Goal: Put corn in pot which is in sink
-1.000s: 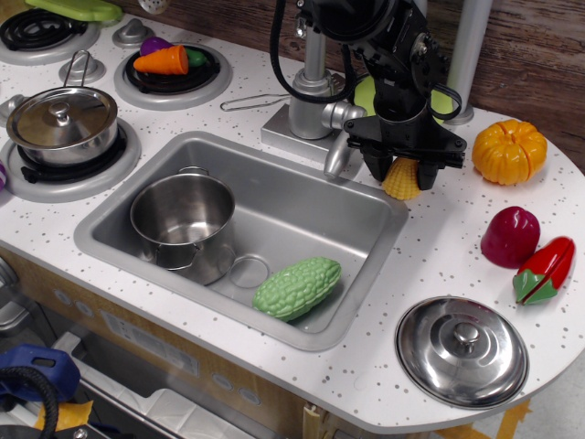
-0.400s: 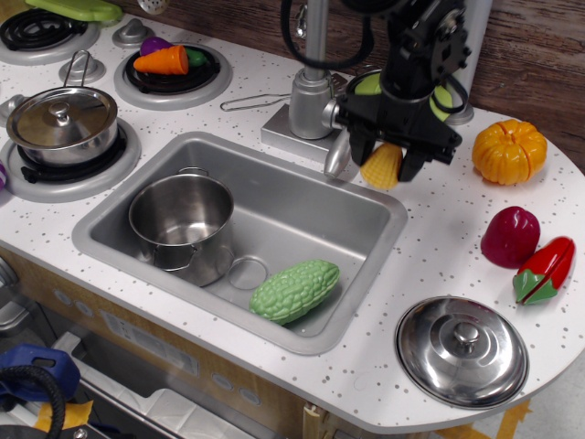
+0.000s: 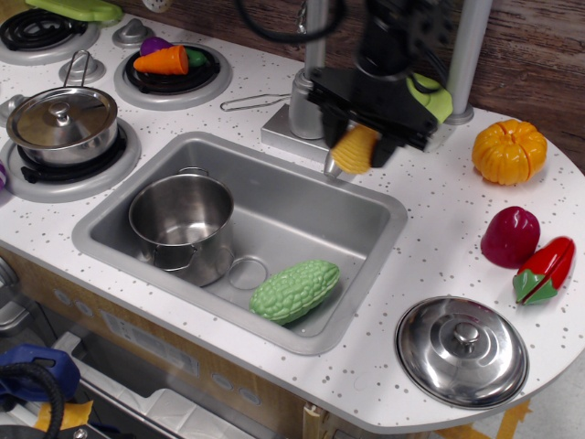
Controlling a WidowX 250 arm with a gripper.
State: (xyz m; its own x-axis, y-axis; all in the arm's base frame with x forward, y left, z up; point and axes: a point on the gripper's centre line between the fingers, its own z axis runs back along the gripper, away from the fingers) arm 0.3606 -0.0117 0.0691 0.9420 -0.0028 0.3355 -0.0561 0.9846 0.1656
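Observation:
My gripper [image 3: 358, 144] is shut on the small yellow corn [image 3: 354, 151] and holds it in the air above the sink's back right edge, in front of the faucet. The shiny lidless steel pot [image 3: 181, 218] stands upright in the left part of the grey sink [image 3: 370, 224], well to the left of and below the corn. The pot looks empty.
A bumpy green gourd [image 3: 295, 289] lies in the sink near the drain. A lidded steel pot [image 3: 61, 119] sits on the left burner. An orange pumpkin [image 3: 508, 151], a dark red vegetable [image 3: 510, 236], a red pepper [image 3: 546, 269] and a loose lid [image 3: 462, 350] lie on the right counter.
My gripper has lifted the corn off the counter right of the sink and carried it up and to the left, over the sink's back edge.

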